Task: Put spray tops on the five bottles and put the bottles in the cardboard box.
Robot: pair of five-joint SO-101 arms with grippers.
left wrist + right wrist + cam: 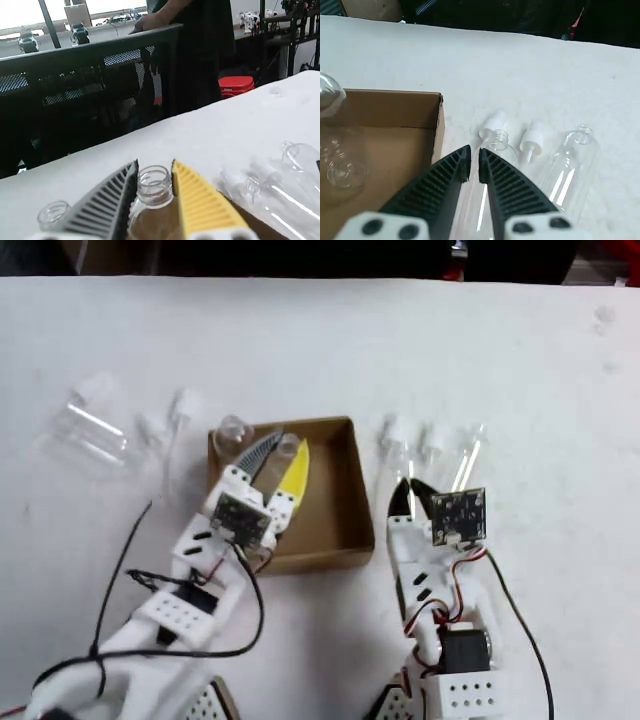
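Left claw [154, 165], grey and yellow, closed on the neck of an uncapped bottle [152, 187] over the cardboard box [350, 490]. Right claw [474, 152], fingers almost together and empty, above a lying bottle [496, 142] just beside the box; spray top [535, 140] and second bottle [572, 160] nearby on the tabletop [320, 350].

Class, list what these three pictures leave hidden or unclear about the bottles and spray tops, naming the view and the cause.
1. Left wrist view: the body of the held bottle, behind the left gripper and cut by the edge.
2. High view: how many loose bottles and spray tops lie left of the cardboard box; they blur into the white table.
3. Right wrist view: the edge bottle at the box, cut off.
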